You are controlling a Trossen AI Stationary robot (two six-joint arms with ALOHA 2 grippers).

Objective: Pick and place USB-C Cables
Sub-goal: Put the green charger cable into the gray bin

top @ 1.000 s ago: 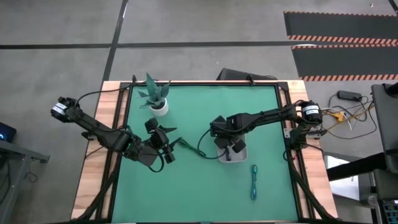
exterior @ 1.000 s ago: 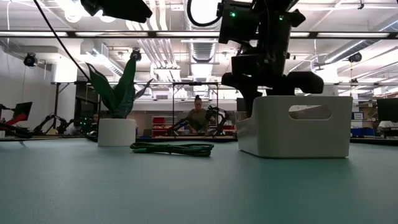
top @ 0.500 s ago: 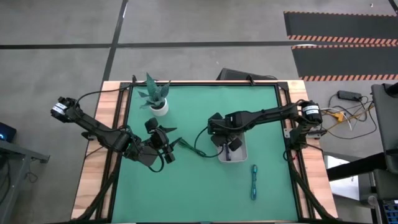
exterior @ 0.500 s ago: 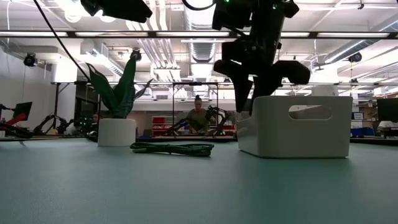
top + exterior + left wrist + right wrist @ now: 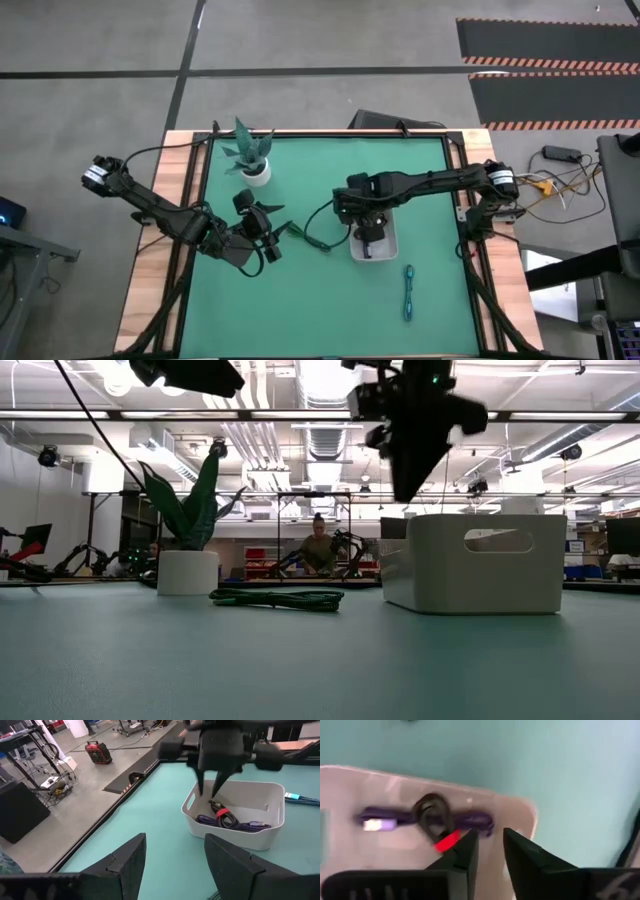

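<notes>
The white tray (image 5: pixel 392 250) (image 5: pixel 480 575) (image 5: pixel 235 837) holds two bundles lying on its floor: the dark navy cable (image 5: pixel 242 826) (image 5: pixel 477 820) and the black cable with a red band (image 5: pixel 222 815) (image 5: pixel 434 820). The dark green cable (image 5: pixel 308 237) (image 5: pixel 277 598) lies flat on the mat left of the tray. On the mat nearer than the tray lies the teal cable (image 5: pixel 408 290) (image 5: pixel 302 797). My right gripper (image 5: pixel 367 230) (image 5: pixel 211 790) (image 5: pixel 490 852) hangs above the tray, nearly shut and empty. My left gripper (image 5: pixel 280 232) (image 5: pixel 175 865) waits open, left of the green cable.
A potted plant (image 5: pixel 250 158) (image 5: pixel 190 535) in a white pot stands toward the far left of the green mat. Wooden borders and black rails frame the mat. Beyond the table, a person sits in the room in the low view.
My right gripper has risen out of the white tray and now hangs clear above it. The cables in the tray, the green cable and the teal cable have stayed where they were.
</notes>
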